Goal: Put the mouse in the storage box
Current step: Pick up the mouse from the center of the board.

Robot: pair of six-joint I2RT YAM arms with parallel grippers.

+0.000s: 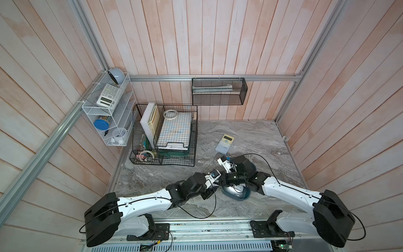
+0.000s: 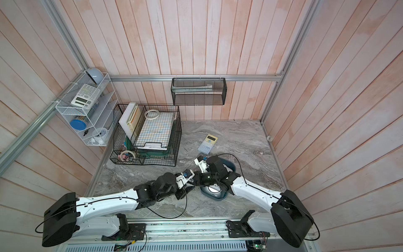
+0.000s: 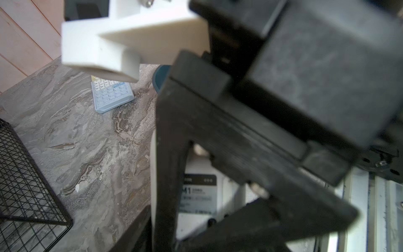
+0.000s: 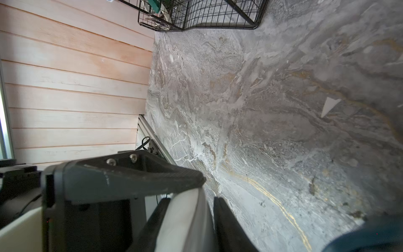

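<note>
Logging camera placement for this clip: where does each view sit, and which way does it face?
Top views: high above the arm bases, looking down at the table; left arm and right arm both show.
Left wrist: faces the calculator; blurred black and white arm parts crowd it.
Right wrist: faces across the table to the wire basket; right gripper shows.
Shared: all four show the wire basket.

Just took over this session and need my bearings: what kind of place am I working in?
Likely a mock office desk in a test booth: marble-look tabletop, black wire basket of papers, calculator, plank walls on aluminium framing.
</note>
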